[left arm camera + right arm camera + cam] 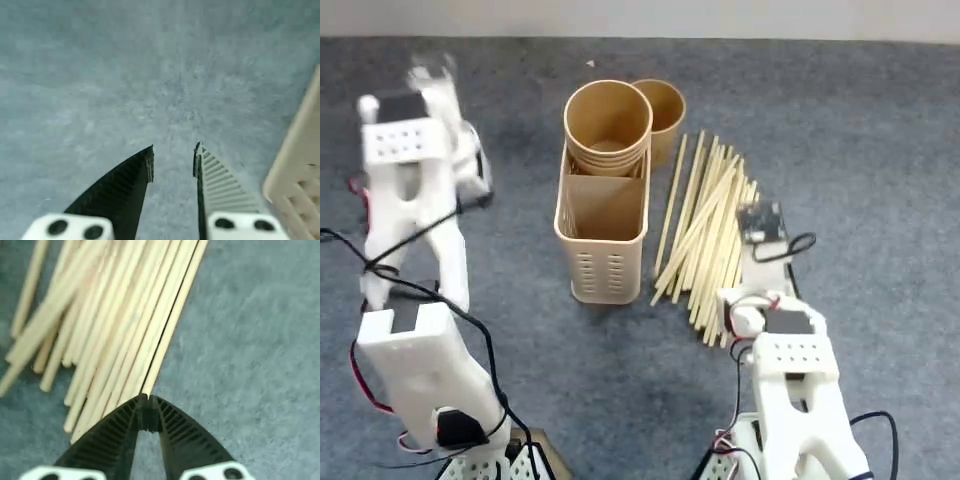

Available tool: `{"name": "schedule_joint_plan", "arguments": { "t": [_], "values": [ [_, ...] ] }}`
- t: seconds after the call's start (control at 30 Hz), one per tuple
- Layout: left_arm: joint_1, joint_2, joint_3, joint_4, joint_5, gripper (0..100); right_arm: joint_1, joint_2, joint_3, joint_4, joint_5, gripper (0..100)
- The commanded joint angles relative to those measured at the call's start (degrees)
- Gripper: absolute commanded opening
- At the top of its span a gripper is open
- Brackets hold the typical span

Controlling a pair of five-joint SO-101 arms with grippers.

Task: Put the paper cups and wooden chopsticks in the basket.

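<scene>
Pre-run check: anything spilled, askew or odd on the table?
Chopsticks lie in a loose, crisscrossed fan on the carpet beside the basket, not in it. One paper cup stands outside, behind the basket. Nothing looks damaged.

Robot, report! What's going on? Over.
Left gripper open over carpet. Right gripper shut, tips at chopsticks. Cup stack in basket, one cup outside.

A stack of brown paper cups (608, 125) stands upright in the far end of the cream slotted plastic basket (605, 270), a single brown paper cup (663, 108) just behind it, pale wooden chopsticks (708, 232) heaped alongside.
</scene>
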Motion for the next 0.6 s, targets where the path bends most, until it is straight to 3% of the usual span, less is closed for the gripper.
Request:
{"name": "schedule_joint_plan", "arguments": {
  "t": [0.0,0.13,0.23,0.4,0.57],
  "values": [
    [0.9,-1.7,14.0,-14.5,1.6,16,-0.5,1.9,-12.2,4.0,0.2,3.5],
    [0.1,-2.1,23.3,-26.0,8.7,16,-1.5,11.8,-24.4,7.8,-3.3,3.8],
    [-0.1,-2.1,25.5,-30.5,9.0,16,-4.0,22.7,-30.2,8.7,-7.2,3.8],
    [-1.1,-2.1,25.5,-31.2,9.1,16,-6.7,43.1,-37.7,6.7,-11.2,3.8],
    [-1.2,-2.1,25.7,-31.1,9.1,16,-3.8,56.7,-45.5,4.9,-11.0,3.8]
  ]
}}
